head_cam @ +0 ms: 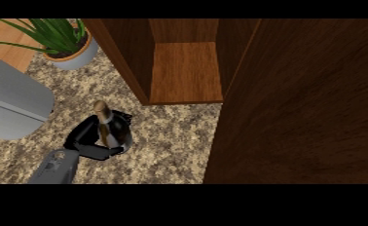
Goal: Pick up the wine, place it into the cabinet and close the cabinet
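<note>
Our left robot hand (92,140) wraps the wine (108,125) (upright) on the table (169,142), near the open cabinet (185,71).

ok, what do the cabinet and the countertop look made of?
The dark brown open cabinet looks like stained wood with a matte finish: grain streaks run along its door, and the inner shelf is a lighter, warmer wood. The speckled beige countertop looks like granite or similar stone: mottled flecks, no grain.

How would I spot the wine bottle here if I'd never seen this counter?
Start at the big dark wooden cabinet, standing open with a bare shelf. On the speckled counter below and left of it, the robot's left hand curls round the wine bottle. It is dark with a tan top, unlike the leafy potted plant behind.
</note>
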Motion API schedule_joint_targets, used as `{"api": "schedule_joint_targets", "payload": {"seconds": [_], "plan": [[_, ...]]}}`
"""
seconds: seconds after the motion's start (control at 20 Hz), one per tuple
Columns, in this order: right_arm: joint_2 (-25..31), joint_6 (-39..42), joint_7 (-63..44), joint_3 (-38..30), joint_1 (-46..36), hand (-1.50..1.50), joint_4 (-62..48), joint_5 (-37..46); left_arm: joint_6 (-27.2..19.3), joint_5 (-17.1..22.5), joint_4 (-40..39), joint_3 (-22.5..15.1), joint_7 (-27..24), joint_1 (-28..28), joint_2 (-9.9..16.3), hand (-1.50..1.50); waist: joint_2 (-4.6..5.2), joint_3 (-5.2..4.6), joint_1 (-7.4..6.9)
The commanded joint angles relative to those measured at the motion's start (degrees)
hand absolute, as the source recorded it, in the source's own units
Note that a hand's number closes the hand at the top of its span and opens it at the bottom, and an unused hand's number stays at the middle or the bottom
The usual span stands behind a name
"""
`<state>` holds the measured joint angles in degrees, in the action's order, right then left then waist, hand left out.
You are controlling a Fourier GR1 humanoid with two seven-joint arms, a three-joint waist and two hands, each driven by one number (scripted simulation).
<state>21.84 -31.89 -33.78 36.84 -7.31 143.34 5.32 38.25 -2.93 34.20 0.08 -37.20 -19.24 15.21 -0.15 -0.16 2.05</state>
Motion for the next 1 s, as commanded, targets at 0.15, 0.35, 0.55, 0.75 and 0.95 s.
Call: {"api": "schedule_joint_targets", "payload": {"seconds": [0.15, 0.35, 0.55, 0.75, 0.95], "plan": [[2.1, -0.7, -2.8, 1.4, 2.6, -1.5, 9.3, 4.5, 5.4, -0.3, -0.8, -1.8, -9.8, -0.2, -0.4, 1.5, -0.11, -0.01, -0.38], [1.3, -1.5, -0.8, 1.5, 2.1, -1.5, 6.4, 3.5, 3.5, -1.3, 0.3, -3.8, -13.4, 0.9, -1.0, 1.5, -0.02, 0.03, -0.89], [3.3, -2.4, -2.0, 3.7, 4.7, -1.5, 10.8, 4.7, 1.5, 0.9, 1.3, -2.2, -14.5, 1.6, 1.5, 1.5, -0.28, 0.05, -0.69], [4.7, -2.6, -0.4, 0.8, 4.8, -1.5, 9.2, 1.4, -14.7, 6.7, 2.3, 4.9, -10.6, 5.3, -3.9, 1.5, -0.51, 0.15, -1.54], [4.8, -3.3, 1.5, 2.4, 6.3, -1.5, 8.2, 4.1, -16.8, 8.8, 8.9, 4.6, -9.5, 10.8, -7.2, 1.5, -0.38, 0.18, -2.0]]}}
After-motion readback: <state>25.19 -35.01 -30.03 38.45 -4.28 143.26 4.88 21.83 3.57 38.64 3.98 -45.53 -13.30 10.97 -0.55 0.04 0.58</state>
